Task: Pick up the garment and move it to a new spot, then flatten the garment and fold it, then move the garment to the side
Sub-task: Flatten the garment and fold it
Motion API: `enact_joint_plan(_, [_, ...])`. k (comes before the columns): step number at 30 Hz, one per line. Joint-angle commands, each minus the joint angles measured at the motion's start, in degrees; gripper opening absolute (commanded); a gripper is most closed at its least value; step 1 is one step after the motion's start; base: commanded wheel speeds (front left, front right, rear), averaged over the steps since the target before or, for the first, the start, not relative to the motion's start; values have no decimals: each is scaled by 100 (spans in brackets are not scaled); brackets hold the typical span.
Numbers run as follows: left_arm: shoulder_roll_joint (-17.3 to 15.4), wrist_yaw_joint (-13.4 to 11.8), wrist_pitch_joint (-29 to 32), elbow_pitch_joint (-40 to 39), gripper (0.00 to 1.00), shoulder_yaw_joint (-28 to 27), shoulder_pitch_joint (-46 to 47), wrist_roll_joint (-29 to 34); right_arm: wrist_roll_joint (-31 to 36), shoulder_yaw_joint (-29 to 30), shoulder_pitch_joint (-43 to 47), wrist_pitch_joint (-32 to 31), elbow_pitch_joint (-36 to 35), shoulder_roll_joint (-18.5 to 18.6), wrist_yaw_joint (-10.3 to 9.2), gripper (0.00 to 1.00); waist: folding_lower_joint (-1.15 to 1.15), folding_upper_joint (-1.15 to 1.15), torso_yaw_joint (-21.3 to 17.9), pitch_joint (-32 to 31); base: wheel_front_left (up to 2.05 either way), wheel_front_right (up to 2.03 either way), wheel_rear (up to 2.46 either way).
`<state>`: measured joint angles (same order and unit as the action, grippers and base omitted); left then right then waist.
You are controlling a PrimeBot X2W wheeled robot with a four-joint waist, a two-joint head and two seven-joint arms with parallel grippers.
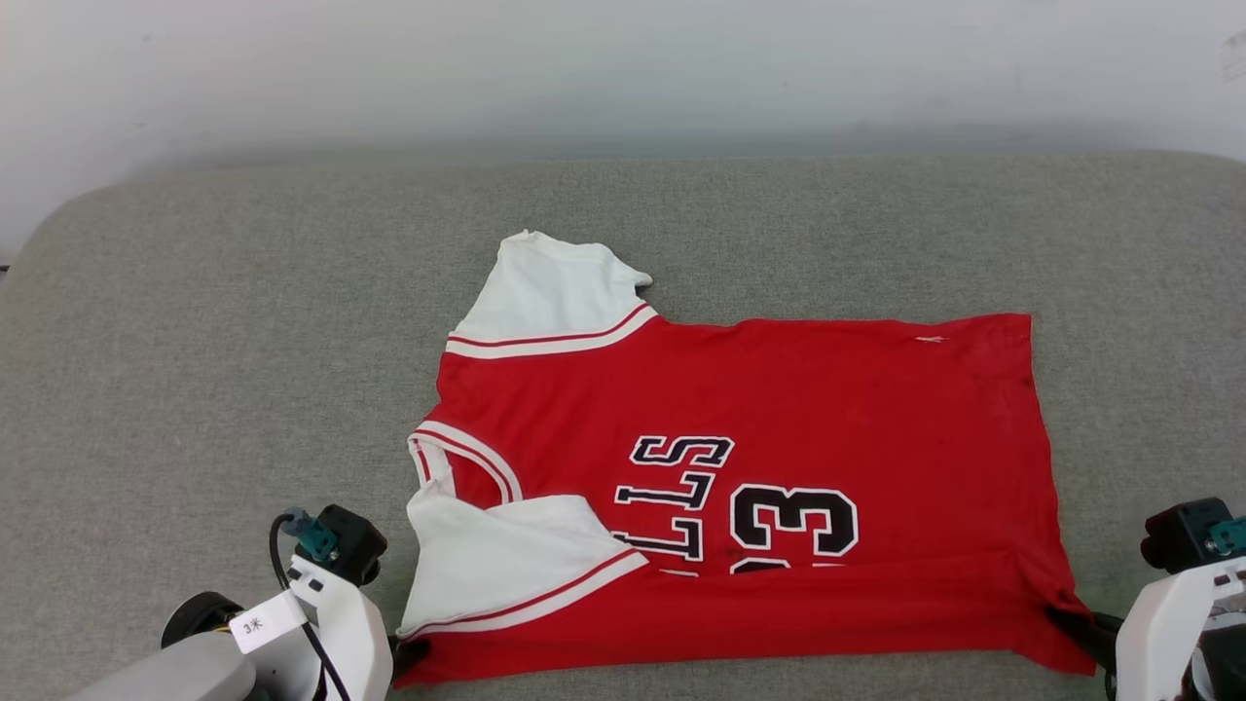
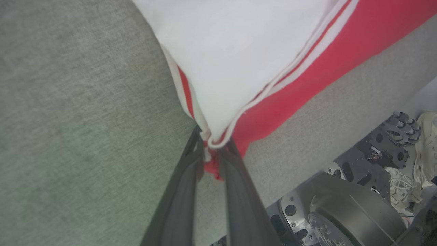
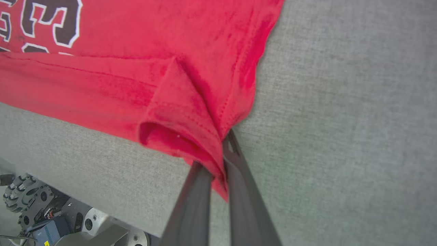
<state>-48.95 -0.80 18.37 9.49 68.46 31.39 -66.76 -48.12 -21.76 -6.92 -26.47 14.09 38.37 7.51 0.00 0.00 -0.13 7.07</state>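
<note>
The garment (image 1: 779, 409), a red jersey with white sleeves, striped trim and black-and-white lettering, lies spread sideways on the grey padded surface. Its near edge is folded over toward the lettering. My left gripper (image 1: 401, 654) is shut on the near-left corner, where the white sleeve (image 2: 239, 51) meets red cloth; the dark fingers (image 2: 186, 177) pinch that corner. At the near-right corner, my right gripper (image 1: 1071, 623) is shut on the doubled red hem (image 3: 191, 133), which bunches into a small fold above the fingers (image 3: 239, 177).
The grey padded surface (image 1: 195, 370) stretches wide to the left, right and behind the garment, ending at a pale wall (image 1: 623, 68). Below its near edge the robot's base and wheels (image 2: 355, 212) show, with a shoe (image 2: 426, 147) on the floor.
</note>
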Motion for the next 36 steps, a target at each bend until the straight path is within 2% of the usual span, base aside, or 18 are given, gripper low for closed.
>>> enact_joint_plan(1, [70, 49, -75, 146, 0, -15, -62, -33, 40, -33, -71, 106, 143, -73, -5, 0, 0, 0, -6, 35, 0, 0, 0])
enact_joint_plan(3, [153, 99, -139, 294, 2, -30, -62, -49, 109, -56, -138, 266, 278, -126, -6, 0, 0, 0, -2, 34, 0, 0, 0])
enact_joint_plan(4, [184, 103, -179, 350, 42, -47, -65, -55, 134, -46, -155, 382, 335, -157, -6, 32, 0, 0, 2, 20, 0, 0, 0])
enact_joint_plan(5, [199, 91, -269, 397, 100, -87, -64, -42, 155, -25, -169, 501, 389, -197, -6, 54, 0, 0, 7, -6, 0, 0, 0])
enact_joint_plan(6, [206, 82, -353, 425, 100, -122, -55, -36, 191, 2, -179, 631, 422, -228, -6, 100, 0, 0, 13, -40, 0, 0, 0])
enact_joint_plan(10, [143, 82, -650, 398, 100, -226, -43, 24, 310, 83, -175, 1187, 393, -315, -5, 100, 0, 0, 49, -200, 0, 0, 0])
enact_joint_plan(13, [-20, 50, -849, 270, 100, -322, -14, 107, 507, 292, -199, 1725, 307, -387, -5, 100, 0, 0, 49, -286, 0, 0, 0])
enact_joint_plan(22, [-414, -328, -1632, -113, 100, -919, 467, 398, 1375, 1050, -272, 3005, -282, -947, -5, 100, 0, 0, -112, -277, 0, 0, 0])
enact_joint_plan(28, [-212, -627, -2122, 87, 100, -1347, 1124, 692, 2037, 1530, -313, 3517, -959, -1495, -5, 100, 0, 0, -328, -17, 0, 0, 0])
enact_joint_plan(32, [56, -542, -2075, 374, 100, -1424, 1705, 895, 2368, 1684, -331, 3657, -1422, -1830, -5, 100, 0, 0, -524, 320, 0, 0, 0])
enact_joint_plan(36, [248, -390, -1790, 699, 100, -1457, 2199, 874, 2540, 1725, -370, 3667, -1719, -1991, -5, 100, 0, 0, -666, 641, 0, 0, 0])
